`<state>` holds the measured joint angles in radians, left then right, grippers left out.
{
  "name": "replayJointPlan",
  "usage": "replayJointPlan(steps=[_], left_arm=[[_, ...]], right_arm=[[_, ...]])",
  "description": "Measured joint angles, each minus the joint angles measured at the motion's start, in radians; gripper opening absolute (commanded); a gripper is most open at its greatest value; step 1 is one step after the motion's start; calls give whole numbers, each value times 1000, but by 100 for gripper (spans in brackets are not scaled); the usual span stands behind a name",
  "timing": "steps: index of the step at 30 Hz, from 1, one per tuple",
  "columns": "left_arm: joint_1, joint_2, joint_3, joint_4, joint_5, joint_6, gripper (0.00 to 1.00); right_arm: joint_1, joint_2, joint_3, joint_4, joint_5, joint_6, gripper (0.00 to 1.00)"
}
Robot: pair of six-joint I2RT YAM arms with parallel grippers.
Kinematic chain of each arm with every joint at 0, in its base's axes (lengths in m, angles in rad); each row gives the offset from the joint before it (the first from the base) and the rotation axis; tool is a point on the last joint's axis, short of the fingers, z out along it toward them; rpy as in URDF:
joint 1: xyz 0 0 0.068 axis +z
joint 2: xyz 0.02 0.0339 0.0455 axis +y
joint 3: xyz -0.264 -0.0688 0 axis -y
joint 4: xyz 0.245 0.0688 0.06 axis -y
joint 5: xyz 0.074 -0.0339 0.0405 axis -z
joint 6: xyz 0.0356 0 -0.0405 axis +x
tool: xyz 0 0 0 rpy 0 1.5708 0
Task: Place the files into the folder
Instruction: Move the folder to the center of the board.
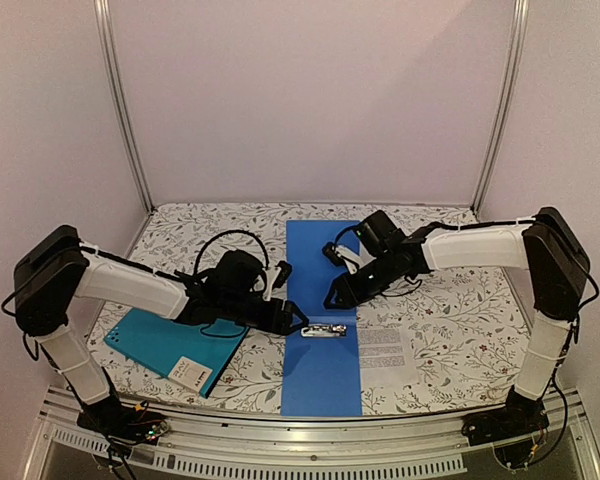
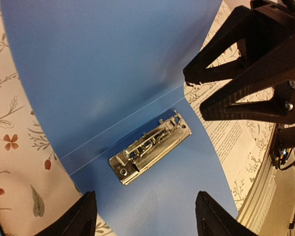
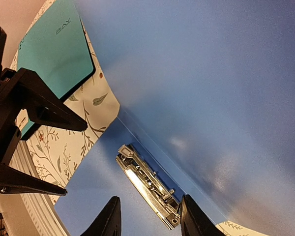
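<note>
The teal folder (image 1: 170, 345) lies closed at the left, a white label (image 1: 192, 372) at its near corner; the right wrist view shows its cover (image 3: 56, 44). One printed sheet of the files (image 1: 383, 345) lies flat to the right of an open blue folder (image 1: 322, 270). The sheet shows in the left wrist view too (image 2: 231, 132). A metal clip (image 1: 325, 329) sits at the blue folder's fold. My left gripper (image 2: 145, 214) hovers open at the clip's left end. My right gripper (image 3: 150, 216) is open, its jaws above the folder, behind the clip.
The floral tablecloth (image 1: 450, 310) covers the table. Metal frame posts (image 1: 125, 110) and pale walls close the back and sides. A metal rail (image 1: 310, 435) runs along the near edge. The two grippers face each other closely over the blue folder (image 2: 113, 73).
</note>
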<state>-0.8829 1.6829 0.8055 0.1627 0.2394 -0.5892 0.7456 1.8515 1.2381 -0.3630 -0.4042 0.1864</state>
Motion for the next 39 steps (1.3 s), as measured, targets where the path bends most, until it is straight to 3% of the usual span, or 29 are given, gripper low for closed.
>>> replayJointPlan(steps=[7, 28, 39], left_arm=[[-2, 97, 96, -20, -46, -26, 65], [-60, 102, 66, -9, -93, -64, 63], [-193, 101, 53, 27, -50, 117, 57]], right_arm=[[-14, 47, 0, 24, -4, 1, 40], [-60, 175, -6, 153, -40, 31, 38], [-60, 177, -35, 227, -19, 98, 36]])
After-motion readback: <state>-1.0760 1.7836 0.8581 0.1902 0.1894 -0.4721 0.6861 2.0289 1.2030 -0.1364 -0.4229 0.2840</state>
